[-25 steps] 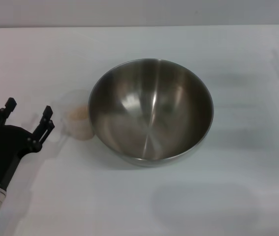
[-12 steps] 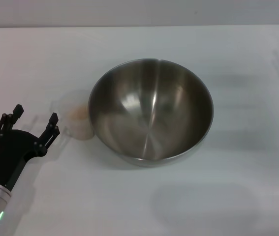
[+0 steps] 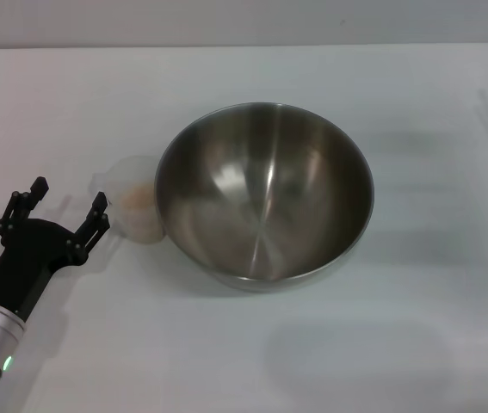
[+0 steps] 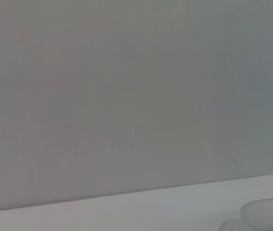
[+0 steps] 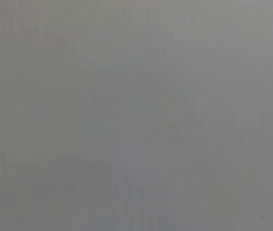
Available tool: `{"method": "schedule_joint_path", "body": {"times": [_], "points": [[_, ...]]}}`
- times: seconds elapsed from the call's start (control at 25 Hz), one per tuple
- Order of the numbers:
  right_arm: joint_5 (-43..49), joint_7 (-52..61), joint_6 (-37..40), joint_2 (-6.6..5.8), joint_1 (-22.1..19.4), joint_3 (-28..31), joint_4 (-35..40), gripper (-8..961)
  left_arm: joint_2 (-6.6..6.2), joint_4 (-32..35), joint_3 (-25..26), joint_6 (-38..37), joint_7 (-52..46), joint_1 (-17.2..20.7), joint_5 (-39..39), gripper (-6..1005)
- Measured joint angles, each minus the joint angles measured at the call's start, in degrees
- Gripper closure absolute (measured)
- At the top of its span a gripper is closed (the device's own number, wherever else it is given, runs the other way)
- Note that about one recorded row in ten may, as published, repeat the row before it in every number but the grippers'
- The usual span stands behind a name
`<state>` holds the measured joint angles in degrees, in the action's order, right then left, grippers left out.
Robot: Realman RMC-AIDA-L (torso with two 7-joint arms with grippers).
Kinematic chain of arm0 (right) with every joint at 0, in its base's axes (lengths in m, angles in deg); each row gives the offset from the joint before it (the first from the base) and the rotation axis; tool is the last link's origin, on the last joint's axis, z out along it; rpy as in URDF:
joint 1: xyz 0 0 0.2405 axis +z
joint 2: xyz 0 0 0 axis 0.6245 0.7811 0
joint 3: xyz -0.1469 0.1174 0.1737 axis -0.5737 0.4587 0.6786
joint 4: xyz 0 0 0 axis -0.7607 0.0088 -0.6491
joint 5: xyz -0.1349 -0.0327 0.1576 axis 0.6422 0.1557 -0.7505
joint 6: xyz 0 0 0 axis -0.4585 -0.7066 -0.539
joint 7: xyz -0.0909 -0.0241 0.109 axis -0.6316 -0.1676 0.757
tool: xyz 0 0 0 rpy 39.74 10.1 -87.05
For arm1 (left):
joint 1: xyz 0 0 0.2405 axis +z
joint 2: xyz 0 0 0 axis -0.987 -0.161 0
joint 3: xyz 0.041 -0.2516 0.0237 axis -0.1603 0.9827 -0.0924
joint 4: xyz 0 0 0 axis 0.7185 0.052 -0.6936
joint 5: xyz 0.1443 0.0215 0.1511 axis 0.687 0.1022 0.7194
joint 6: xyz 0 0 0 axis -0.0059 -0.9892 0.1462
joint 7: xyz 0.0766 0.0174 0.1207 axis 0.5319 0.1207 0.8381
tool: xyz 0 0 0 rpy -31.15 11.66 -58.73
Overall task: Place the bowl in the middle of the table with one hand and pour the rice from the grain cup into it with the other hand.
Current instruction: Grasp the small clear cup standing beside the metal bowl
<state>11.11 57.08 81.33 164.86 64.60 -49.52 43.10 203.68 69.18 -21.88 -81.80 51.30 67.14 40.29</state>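
The steel bowl (image 3: 263, 194) stands upright in the middle of the white table (image 3: 416, 344), empty inside. The translucent grain cup (image 3: 136, 209) stands against the bowl's left side, with pale rice (image 3: 138, 197) in it. Its rim also shows in the left wrist view (image 4: 267, 214). My left gripper (image 3: 69, 204) is open, low over the table just left of the cup, one fingertip (image 3: 100, 203) close to the cup's handle side. It holds nothing. My right gripper is out of view.
The table's far edge (image 3: 244, 46) meets a grey wall. The right wrist view shows only plain grey.
My left gripper has moved right and slightly forward toward the cup, staying open. The bowl and cup have not moved.
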Motion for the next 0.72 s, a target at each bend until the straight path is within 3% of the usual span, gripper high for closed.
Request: {"method": "schedule_joint_path", "body": {"times": [0.72], "points": [[-0.4, 0.0, 0.0, 0.09, 0.0, 0.2, 0.3, 162, -0.13, 1.4, 1.1, 2.0, 0.0, -2.5, -0.3, 280]]}}
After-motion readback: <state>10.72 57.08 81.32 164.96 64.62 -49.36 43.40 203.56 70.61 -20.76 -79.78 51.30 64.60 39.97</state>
